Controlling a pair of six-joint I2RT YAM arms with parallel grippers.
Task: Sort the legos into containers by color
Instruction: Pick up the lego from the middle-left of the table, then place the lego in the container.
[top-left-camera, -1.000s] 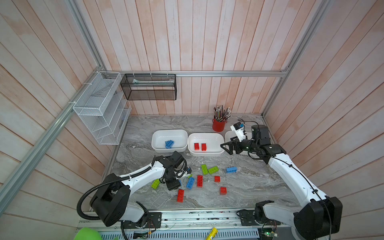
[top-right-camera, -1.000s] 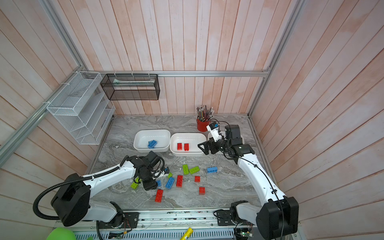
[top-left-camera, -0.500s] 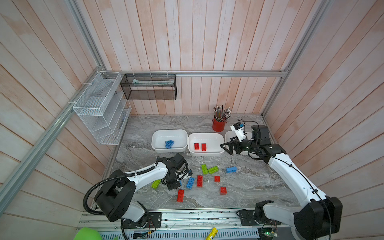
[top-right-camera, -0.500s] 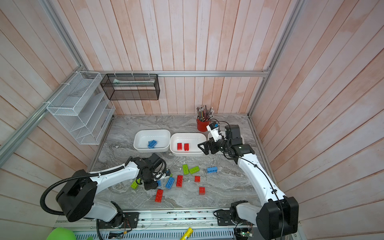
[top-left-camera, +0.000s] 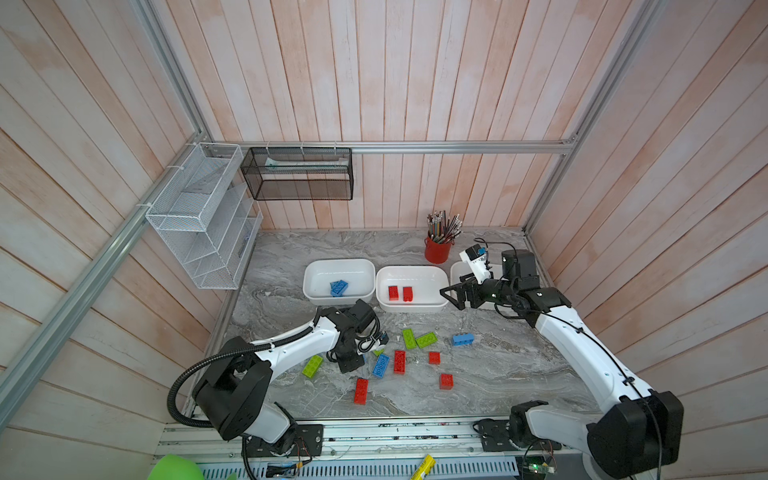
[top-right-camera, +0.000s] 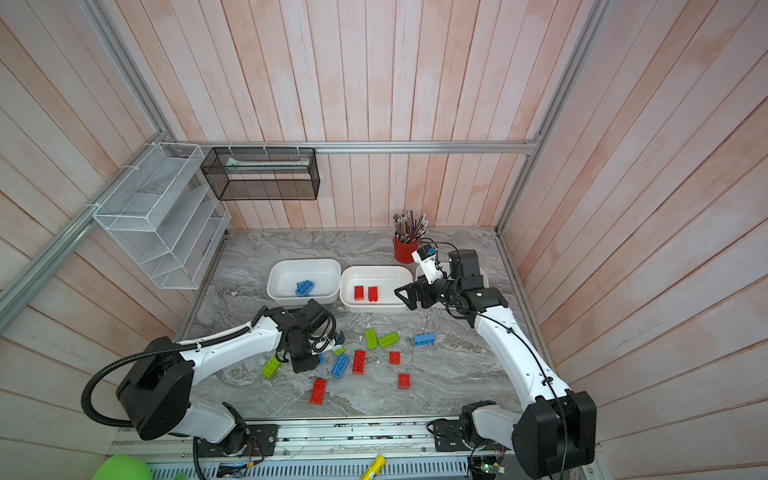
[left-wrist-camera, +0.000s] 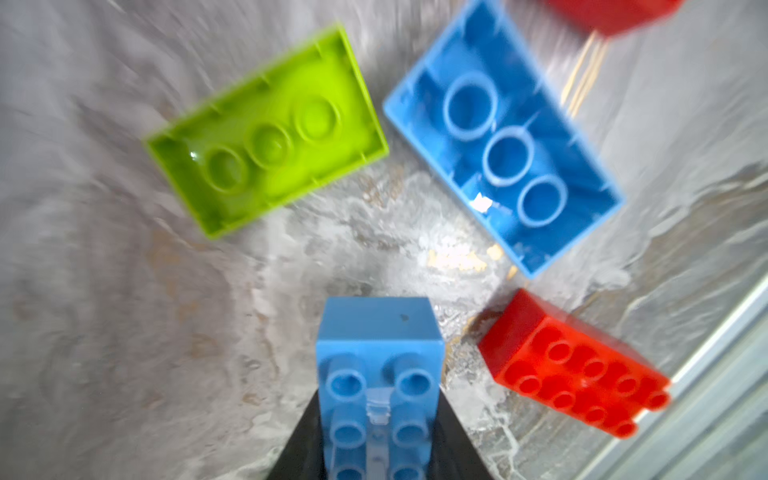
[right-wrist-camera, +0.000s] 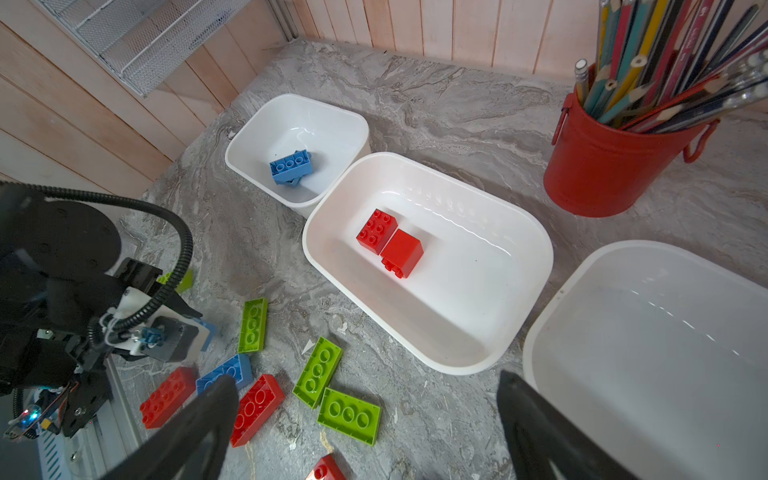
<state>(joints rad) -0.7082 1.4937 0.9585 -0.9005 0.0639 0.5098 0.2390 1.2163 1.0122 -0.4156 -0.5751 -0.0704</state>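
Grey marbled worktop (top-left-camera: 374, 245). At the back, close together in a row: left tub (top-left-camera: 324, 274), middle tub (top-left-camera: 415, 276), right tub (right-wrist-camera: 590, 282), a red cup (top-left-camera: 437, 252) just behind the last two. Toward the front, loose and scattered: green brick (top-left-camera: 408, 338) just beside a second green (top-left-camera: 426, 340); lone blue (top-left-camera: 462, 339) off to their right; lone green (top-left-camera: 312, 366) at the left; upturned blue (top-left-camera: 380, 365) alongside a long red (top-left-camera: 399, 361); second long red (top-left-camera: 360, 390) nearest the front edge; short red (top-left-camera: 434, 358) and second short red (top-left-camera: 446, 381) near each other.

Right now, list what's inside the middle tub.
Two red bricks side by side in the middle tub, one studs up, one on its side. The floor around them is bare.
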